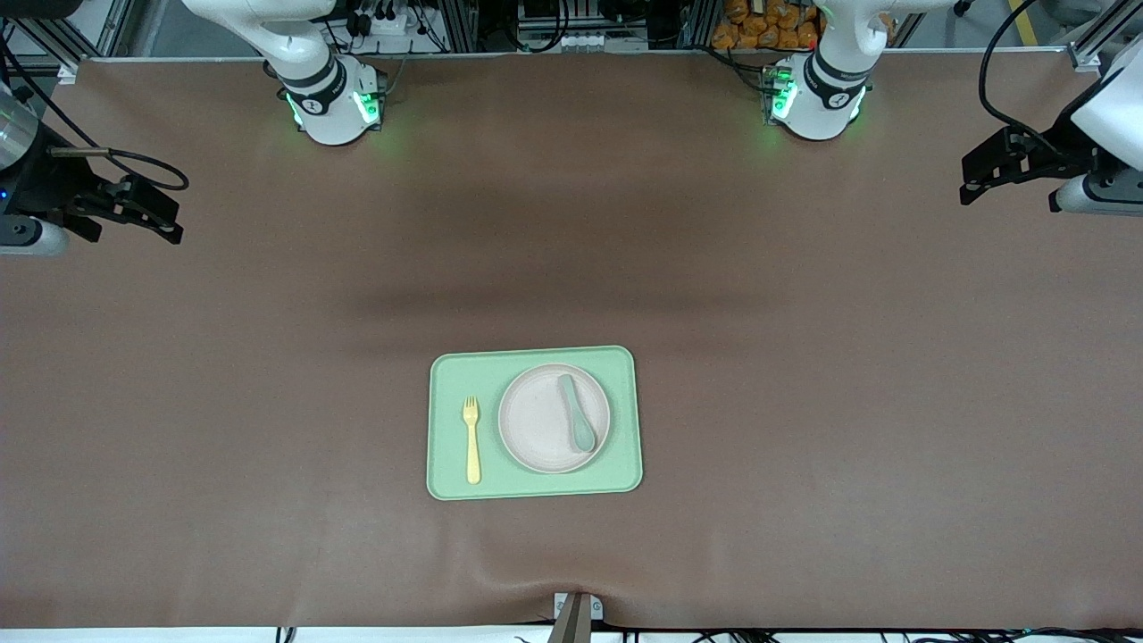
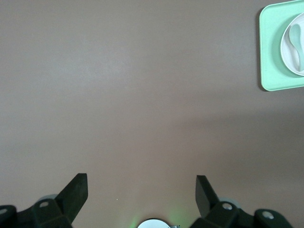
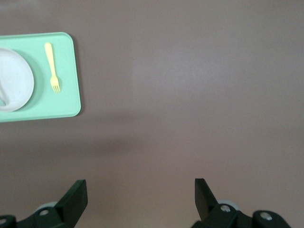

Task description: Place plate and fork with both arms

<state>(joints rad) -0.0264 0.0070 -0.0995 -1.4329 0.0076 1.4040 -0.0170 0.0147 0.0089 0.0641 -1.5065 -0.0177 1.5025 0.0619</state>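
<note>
Nearest the front camera: a mint-green tray [image 1: 534, 422] on the brown worktop [image 1: 804, 402], long sides running toward the 2 arms' ends. On the tray, a pale round plate [image 1: 545, 420], set toward the left arm's end, with a grey-green spoon [image 1: 577, 412] lying across it. Just beside the plate, toward the right arm's end and apart from its rim, a yellow fork [image 1: 471, 439], tines pointing toward the robots' bases, parallel to the tray's short edge. Laid out like a place setting: plate and fork both on the tray already, as the task sentence wants; not possible to judge from this moment whether put there by the arms or waiting to be carried elsewhere.

Left gripper [image 1: 987, 174] up over the bare worktop at the left arm's end, well apart from the tray, fingers [image 2: 76, 192] spread wide, holding nothing. Right gripper [image 1: 147, 214] likewise over the bare worktop at the right arm's end, fingers [image 3: 76, 197] wide apart, nothing between them. Both arms out at the sides, probably to leave the middle free for the camera; the left waiting, the right still moving slowly.
</note>
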